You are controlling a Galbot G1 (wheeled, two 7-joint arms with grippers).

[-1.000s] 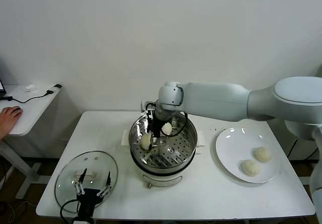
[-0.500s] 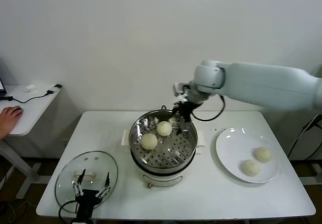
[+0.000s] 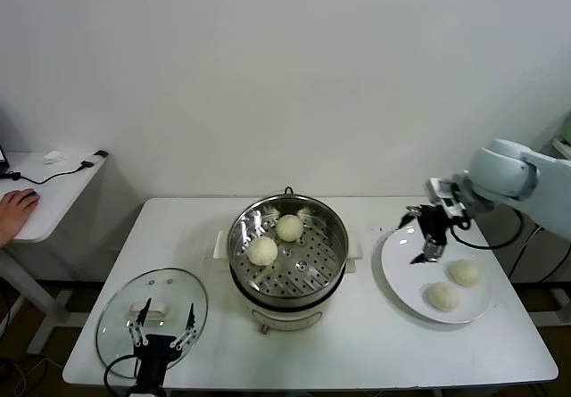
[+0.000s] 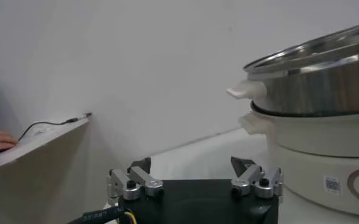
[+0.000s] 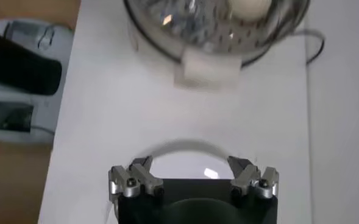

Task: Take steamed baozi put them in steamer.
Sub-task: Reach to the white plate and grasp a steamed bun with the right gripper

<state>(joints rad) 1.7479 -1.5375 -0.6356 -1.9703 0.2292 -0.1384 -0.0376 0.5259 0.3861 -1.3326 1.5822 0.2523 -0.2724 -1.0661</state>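
The steamer (image 3: 332, 239), a shiny steel basket on a white pot base, stands mid-table and holds two steamed baozi (image 3: 262, 250) (image 3: 289, 227). Two more baozi (image 3: 464, 273) (image 3: 443, 296) lie on a white plate (image 3: 406, 272) at the right. My right gripper (image 3: 421, 236) hovers open and empty over the plate's far-left part, just left of those buns. In the right wrist view the right gripper (image 5: 191, 167) sits above the plate rim (image 5: 185, 147), with the steamer (image 5: 167, 27) farther off. My left gripper (image 3: 165, 330) rests open at the front left; in its own view this left gripper (image 4: 191, 165) faces the back wall, with the steamer (image 4: 325, 73) off to the right.
A round glass lid (image 3: 120, 303) lies on the table under my left gripper. A small side table (image 3: 62, 187) at the far left carries a cable, and a person's hand (image 3: 16, 208) rests on it. A white wall stands behind the table.
My right arm has swung from inside the steamer out to the right and over the plate. One baozi it was beside stays in the steamer. The left arm is still.
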